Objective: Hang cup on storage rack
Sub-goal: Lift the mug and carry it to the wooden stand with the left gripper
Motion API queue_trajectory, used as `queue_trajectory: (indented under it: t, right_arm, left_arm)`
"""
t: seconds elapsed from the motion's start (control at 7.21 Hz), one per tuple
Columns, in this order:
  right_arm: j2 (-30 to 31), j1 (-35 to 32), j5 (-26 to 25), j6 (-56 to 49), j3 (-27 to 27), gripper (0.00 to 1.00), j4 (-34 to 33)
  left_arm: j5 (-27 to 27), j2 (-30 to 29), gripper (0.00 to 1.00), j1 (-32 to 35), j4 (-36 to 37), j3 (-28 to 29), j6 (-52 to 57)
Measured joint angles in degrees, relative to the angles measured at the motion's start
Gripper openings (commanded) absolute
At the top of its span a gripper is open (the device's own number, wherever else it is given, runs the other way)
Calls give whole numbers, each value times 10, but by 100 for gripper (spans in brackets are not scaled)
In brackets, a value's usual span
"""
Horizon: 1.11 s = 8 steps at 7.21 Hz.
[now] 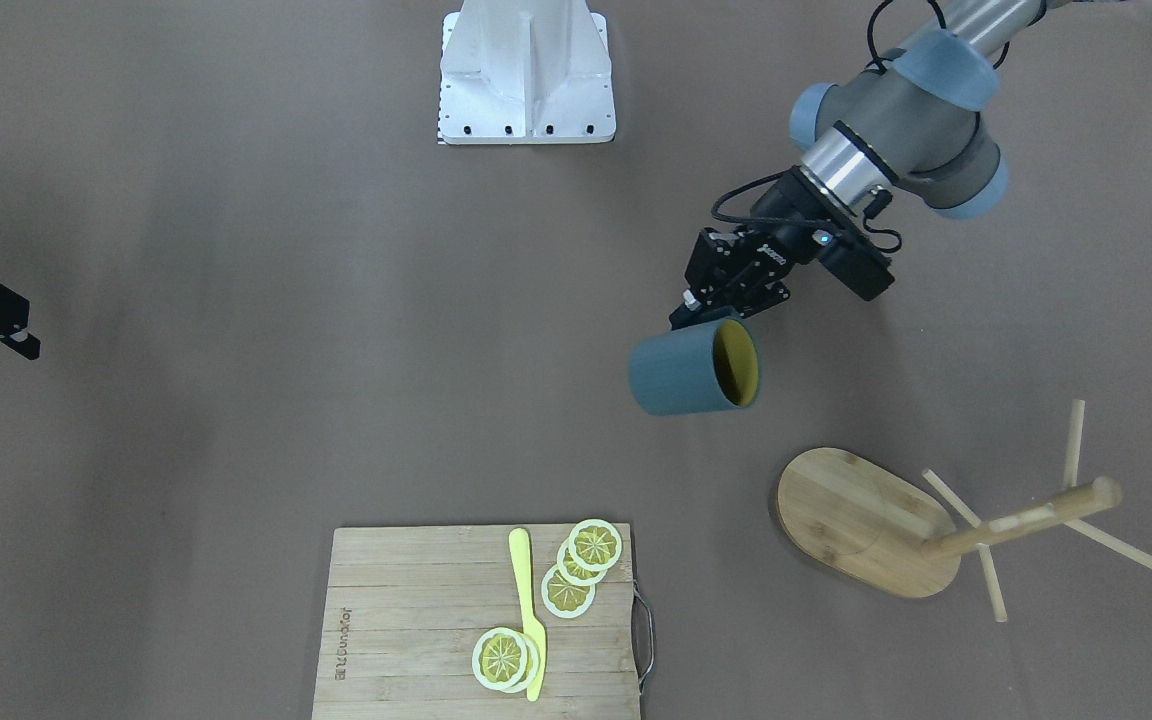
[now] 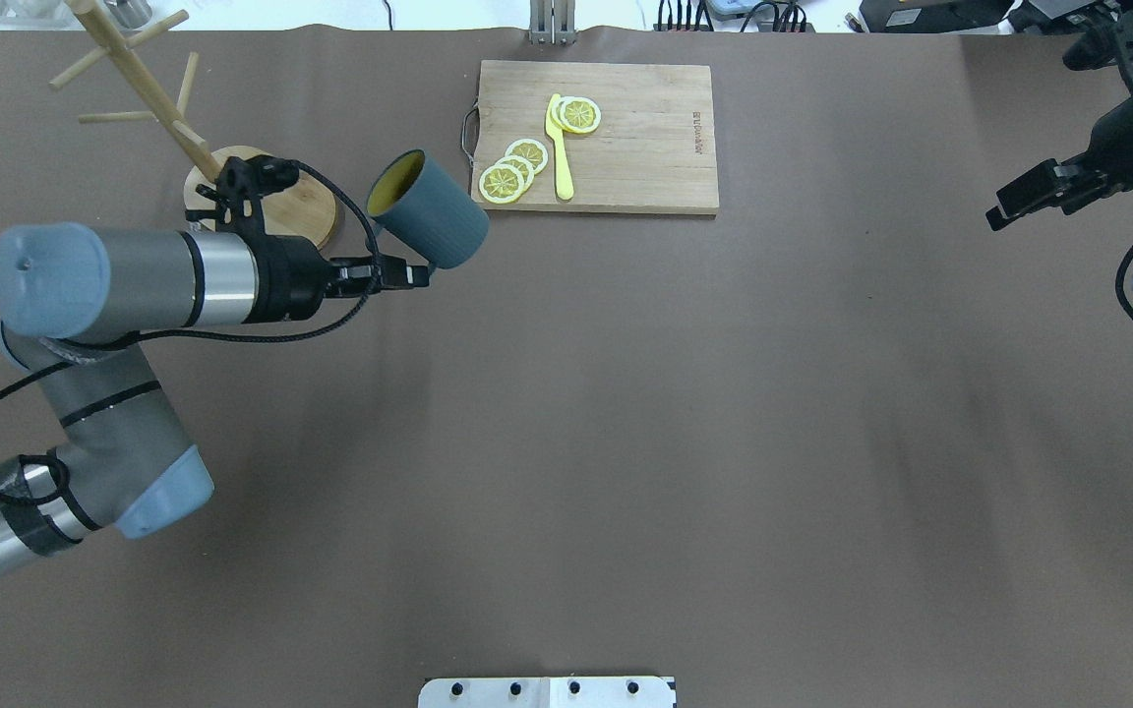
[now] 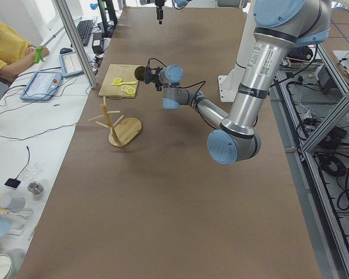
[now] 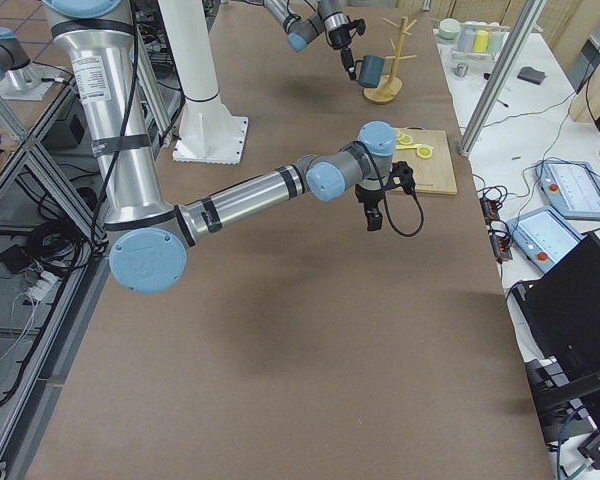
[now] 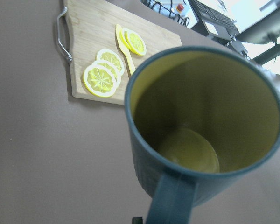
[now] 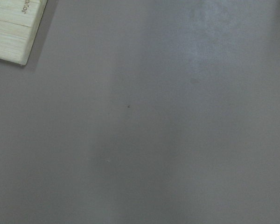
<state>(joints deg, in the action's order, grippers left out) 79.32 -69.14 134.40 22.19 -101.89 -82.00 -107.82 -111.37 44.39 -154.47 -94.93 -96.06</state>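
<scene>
The cup hangs tipped sideways above the table's far left corner, near the storage rack. My left gripper clamps it, seemingly by the handle. My right gripper hovers at the right edge, wide open.

The cup is dark blue-teal outside, faintly ribbed, and mustard yellow inside. The storage rack and the slatted cutting board are pale bamboo. The lemon slices are yellow with white rims, and the knife is light yellow. The table is matte brown. The left arm is grey with pale blue caps, and the left gripper is black.
</scene>
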Motion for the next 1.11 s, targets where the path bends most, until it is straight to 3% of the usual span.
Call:
queue_trajectory:
  t: [0.55, 1.11]
  right_arm:
    - [45, -78, 33, -3, -3, 100, -1]
    - [64, -91, 34, -5, -3, 100, 1]
  left_arm:
    - [3, -11, 0, 80, -21, 33, -269]
    - [93, -37, 0, 85, -217, 151, -505]
